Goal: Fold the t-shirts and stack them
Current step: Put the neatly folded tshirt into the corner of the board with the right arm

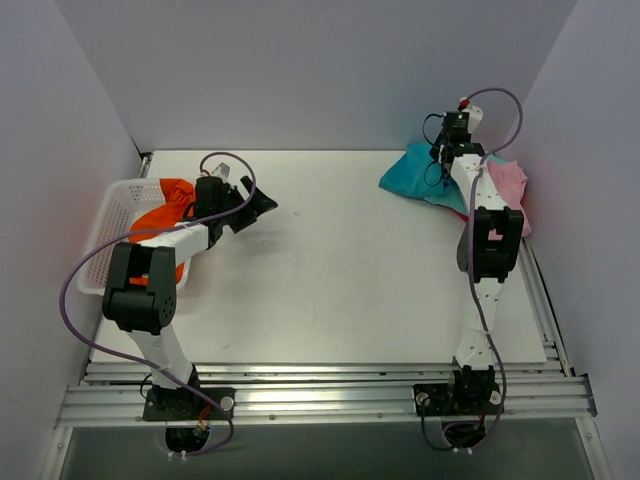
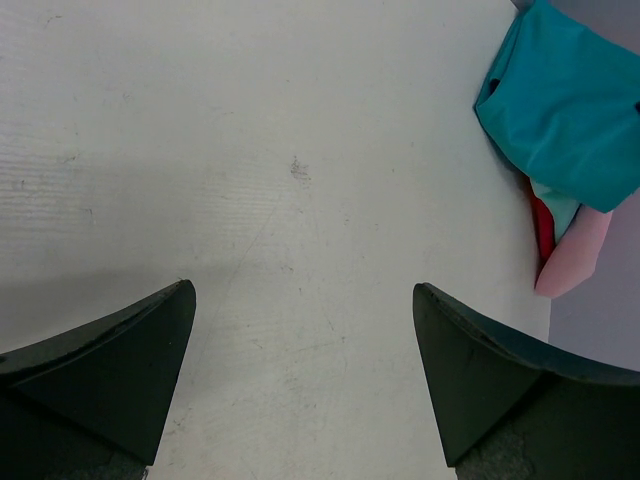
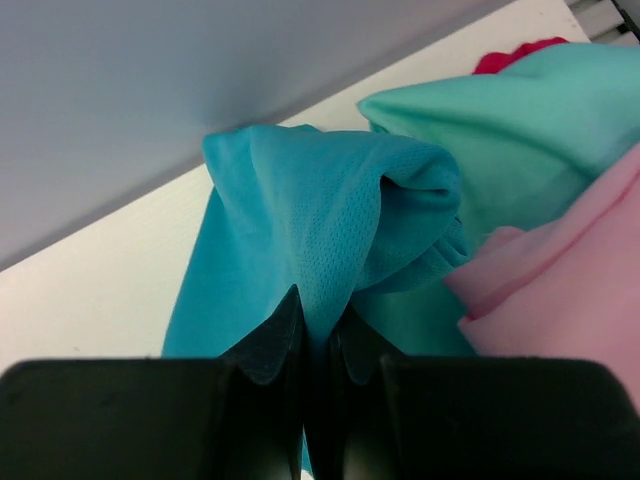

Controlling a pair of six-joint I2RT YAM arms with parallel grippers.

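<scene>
Teal cloth fills my right wrist view: the teal-blue t-shirt is pinched in a bunched fold between the closed fingers of my right tool, at the far right corner of the bench. I judge that I hold it this way to draw it off the heap and out onto bare bench, where it can be spread and folded. The pink t-shirt and the mint-green t-shirt lie crumpled against it in that corner. My left tool hangs with its fingers spread wide and nothing between them, over bare bench near the white lattice basket at the left edge, placed, I think, to take a second hold once the shirt comes across. The orange t-shirt lies in that basket, not yet folded. My right wrist view shows the grip itself and the mint-green cloth, with a red scrap behind it. The top view shows mostly teal and pink there, my arm covering the rest, yet it alone shows the basket and the orange shirt. My left wrist view shows the heap from across the bench, teal over pink with a red sliver between.
</scene>
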